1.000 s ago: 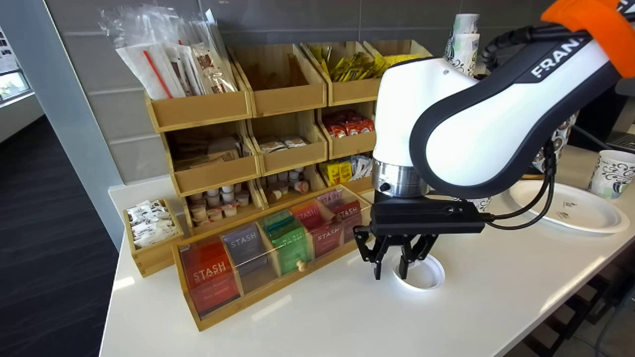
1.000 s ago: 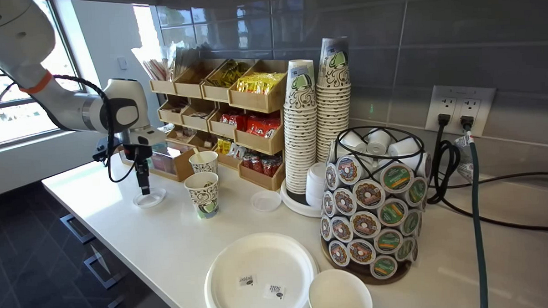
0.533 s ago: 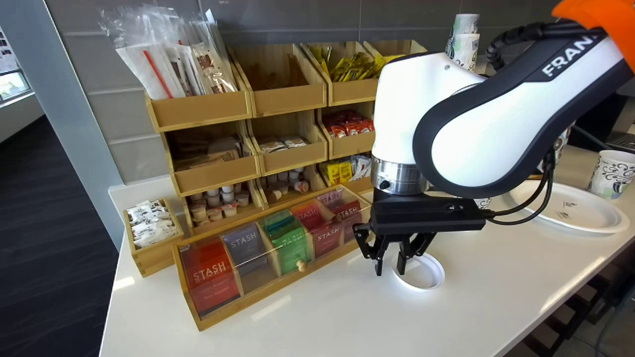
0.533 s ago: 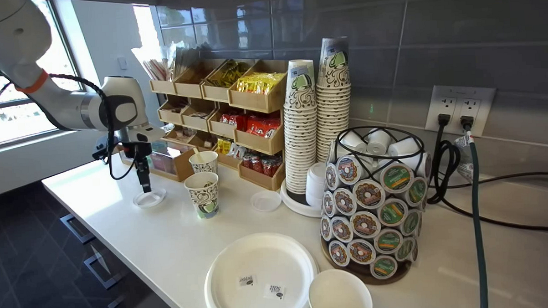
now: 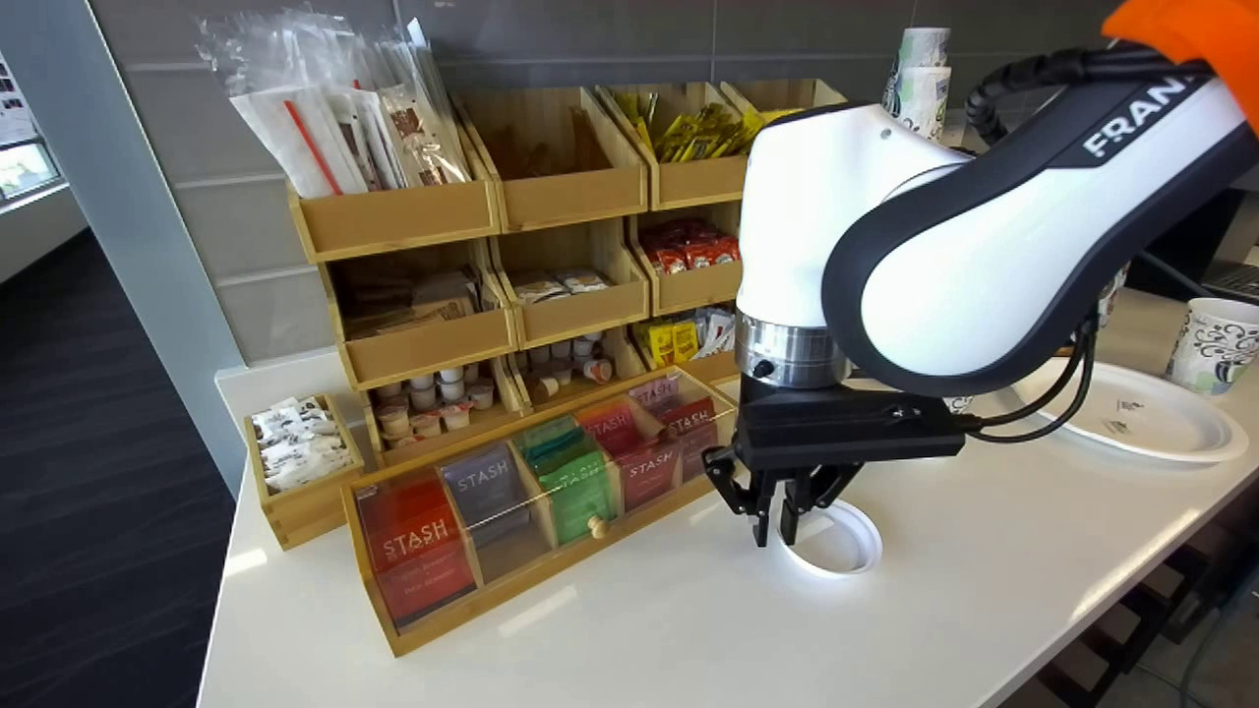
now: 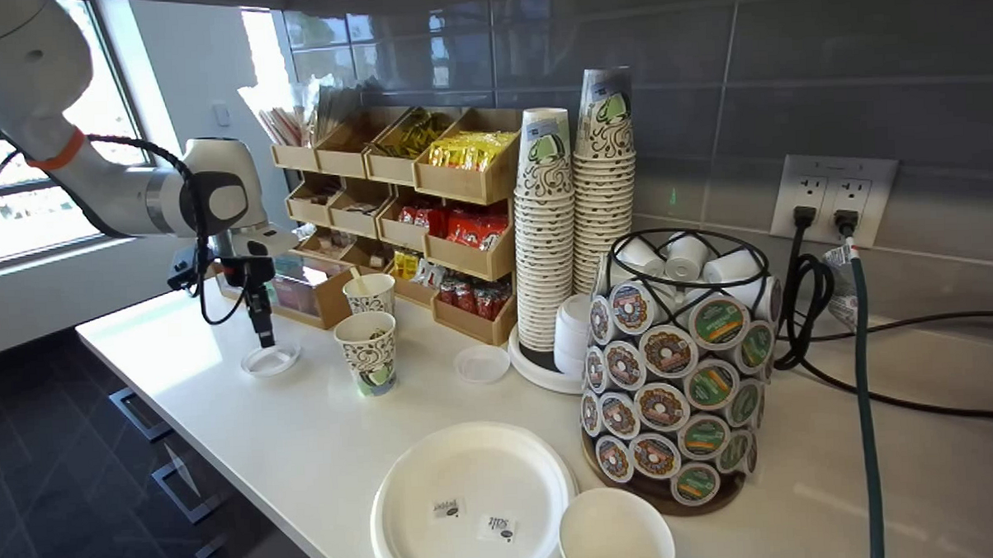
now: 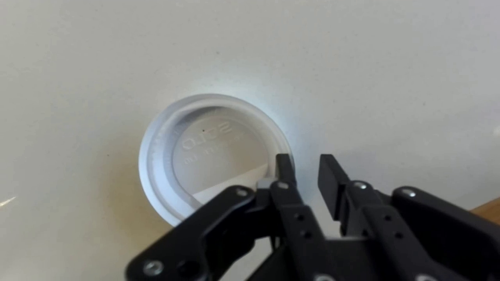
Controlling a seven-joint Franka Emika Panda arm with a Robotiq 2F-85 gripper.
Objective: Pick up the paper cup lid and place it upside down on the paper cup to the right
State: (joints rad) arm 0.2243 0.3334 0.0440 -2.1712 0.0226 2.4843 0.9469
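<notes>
The paper cup lid (image 5: 842,539) is a small round white disc with a raised rim, lying on the counter. It also shows in an exterior view (image 6: 270,363) and in the wrist view (image 7: 218,150). My gripper (image 5: 775,542) points down at the lid's edge, partly open with a narrow gap and nothing between its fingers. In the wrist view (image 7: 305,158) one finger overlaps the lid's rim and the other is outside it; I cannot tell whether they touch the lid. The paper cup (image 6: 370,358), with green print, stands upright on the counter, its mouth uncovered.
A similar cup (image 6: 371,295) holding a stick stands behind it. A clear lid (image 6: 481,365) lies near the tall cup stacks (image 6: 545,252). A white plate (image 6: 469,445), another cup (image 6: 617,535) and a pod rack (image 6: 674,388) stand farther off. A wooden tea box (image 5: 551,570) is beside my gripper.
My gripper's fingers have moved closer together. The lid and the cups have not moved.
</notes>
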